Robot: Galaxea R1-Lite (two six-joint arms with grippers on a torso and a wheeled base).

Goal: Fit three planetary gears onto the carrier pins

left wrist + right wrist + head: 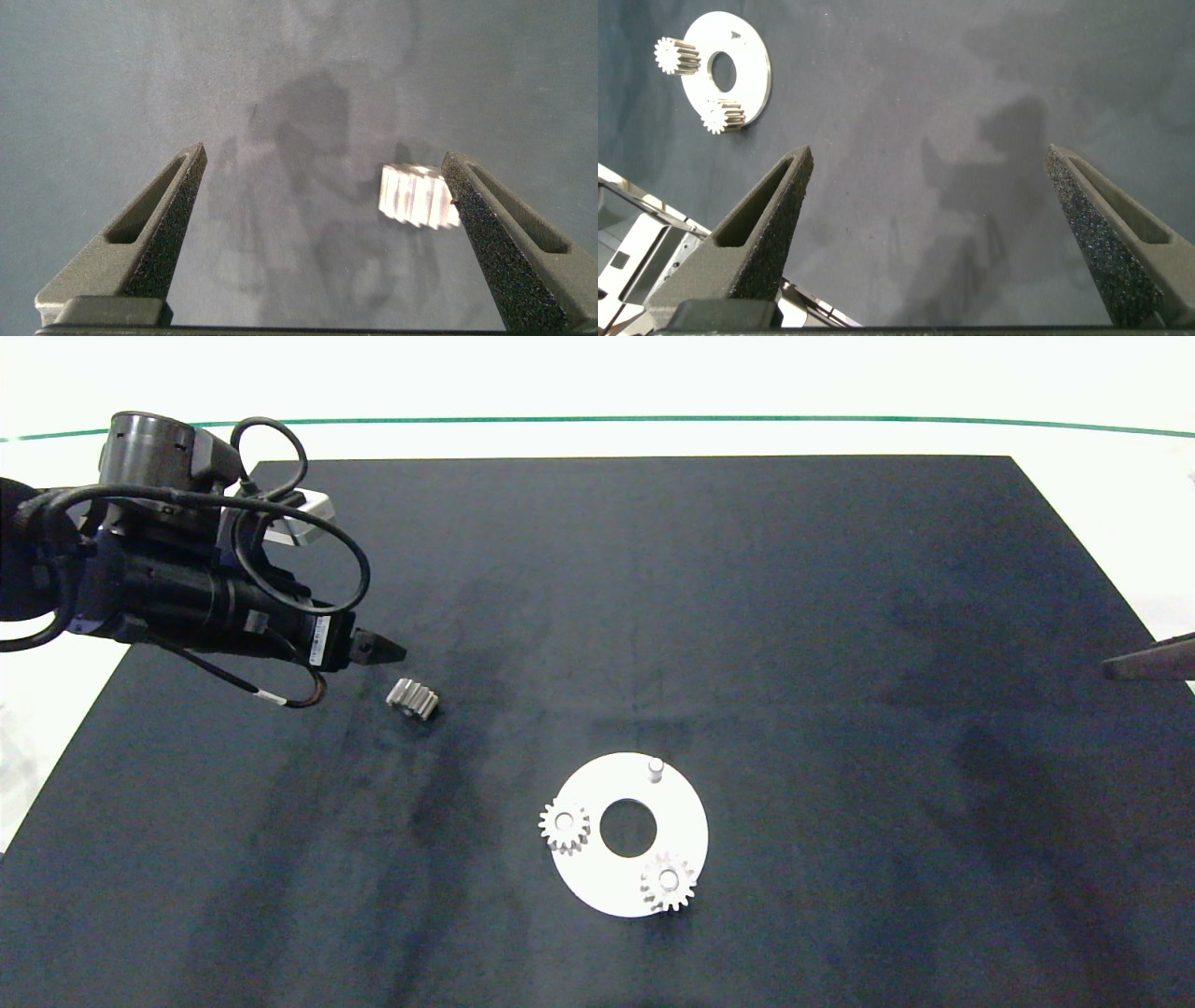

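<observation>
The white carrier disc [597, 784] lies on the black mat, front of centre. Two planetary gears [565, 826] [668, 882] sit on carrier pins at its left and front right. The far pin [655, 768] is bare. A third gear [414, 698] rests on its edge on the mat, left of the disc. My left gripper [385, 651] hovers open just above it, and in the left wrist view the gear [419, 196] lies close to one finger [486, 224] of the left gripper [324, 155]. My right gripper [929, 151] is open and empty at the mat's right edge [1148, 663], with the disc [752, 70] far to its left.
The black mat [747, 569] covers most of the white table [1102, 457], which shows beyond the mat's edges. A green line [653, 418] runs along the table's far side. A metal frame [635, 252] shows past the mat's edge in the right wrist view.
</observation>
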